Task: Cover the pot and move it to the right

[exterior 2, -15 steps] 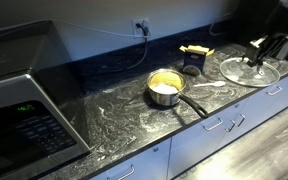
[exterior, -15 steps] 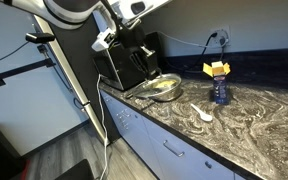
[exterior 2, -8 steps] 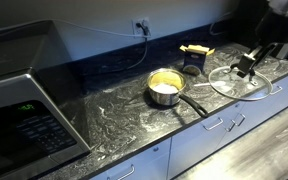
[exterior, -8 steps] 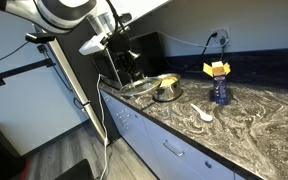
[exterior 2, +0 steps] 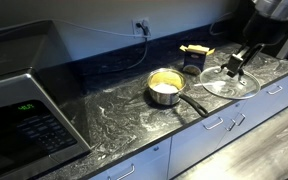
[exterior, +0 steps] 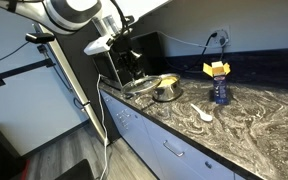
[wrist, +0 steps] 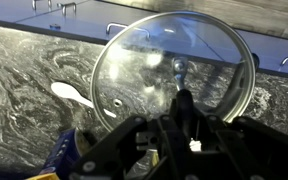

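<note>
The steel pot [exterior 2: 164,88] stands open on the dark marbled counter, its long black handle pointing toward the front edge; it also shows in an exterior view [exterior: 167,89]. My gripper [exterior 2: 235,67] is shut on the knob of the round glass lid [exterior 2: 220,85] and holds it tilted well above the counter, apart from the pot. In the wrist view the gripper [wrist: 184,106] grips the knob and the lid [wrist: 139,60] fills the middle. In an exterior view the lid [exterior: 136,87] hangs beside the pot.
A small blue box [exterior 2: 192,66] with yellow flaps stands behind the pot and also shows in an exterior view [exterior: 219,93]. A white spoon [wrist: 74,93] lies on the counter [exterior 2: 114,130]. A microwave [exterior 2: 24,105] sits at one end. A cable hangs from the wall outlet [exterior 2: 141,25].
My gripper has carried the lid across the counter toward the pot, and the lid is now closer to it.
</note>
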{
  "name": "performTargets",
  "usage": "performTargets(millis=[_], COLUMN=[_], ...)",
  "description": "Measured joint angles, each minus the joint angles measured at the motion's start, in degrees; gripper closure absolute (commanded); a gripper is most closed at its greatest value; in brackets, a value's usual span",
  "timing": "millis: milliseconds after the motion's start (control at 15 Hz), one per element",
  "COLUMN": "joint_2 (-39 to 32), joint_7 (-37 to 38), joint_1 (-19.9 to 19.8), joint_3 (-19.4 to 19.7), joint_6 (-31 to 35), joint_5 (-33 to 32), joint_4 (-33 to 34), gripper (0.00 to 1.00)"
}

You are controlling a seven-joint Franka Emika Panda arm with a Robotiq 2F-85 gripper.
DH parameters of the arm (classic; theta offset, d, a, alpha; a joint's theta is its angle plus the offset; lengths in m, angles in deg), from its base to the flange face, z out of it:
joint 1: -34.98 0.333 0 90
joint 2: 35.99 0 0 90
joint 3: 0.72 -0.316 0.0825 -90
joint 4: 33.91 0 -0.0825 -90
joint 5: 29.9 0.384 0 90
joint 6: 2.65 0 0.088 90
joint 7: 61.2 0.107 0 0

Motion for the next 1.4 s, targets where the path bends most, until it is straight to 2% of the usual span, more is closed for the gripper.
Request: performTargets(millis=[333, 800, 1133, 1400], joint_2=[-7.26, -22.49, -29.56, -32.78], joint_7=[0.06, 0.01, 0.02, 0.02], joint_1=[1.28, 1.74, 1.82, 1.81], joint_3=[-3.42, -3.74, -3.61, -3.39], joint_6=[0.83, 9.15, 13.32, 13.91], joint_5=[-0.39, -2.81, -4.86, -4.86], joint_4=[10.43, 22.86, 27.01, 28.48], gripper=[0.98, 0.98, 0.98, 0.98])
